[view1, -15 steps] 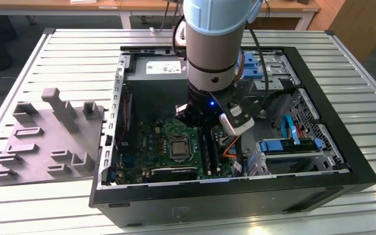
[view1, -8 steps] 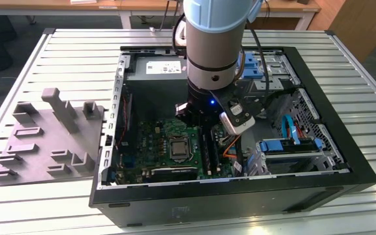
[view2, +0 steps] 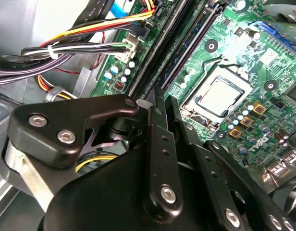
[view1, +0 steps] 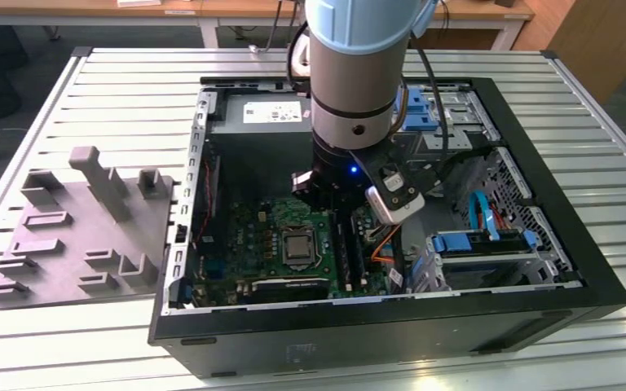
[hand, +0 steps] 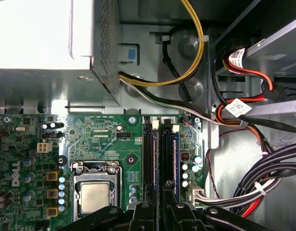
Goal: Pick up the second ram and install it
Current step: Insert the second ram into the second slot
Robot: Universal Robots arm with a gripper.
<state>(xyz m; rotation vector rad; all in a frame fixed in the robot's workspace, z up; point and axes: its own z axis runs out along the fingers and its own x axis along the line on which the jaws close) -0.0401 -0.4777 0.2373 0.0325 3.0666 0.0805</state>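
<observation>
Well, on the counter (view1: 574,106) sits a grey tray (view1: 74,236), and beside it the open case (view1: 400,334). Inside lies the green board (hand: 114,130) with long black slots (hand: 149,159). A thin blue-green ram (hand: 175,154) stands in a slot, right by the claw (hand: 160,204), which hangs low over it. (I cannot tell if the claw is apart or together, or if this is the second ram.) To do it well, I think the ram must line up straight with its slot and go down flat, both ends the same.
</observation>
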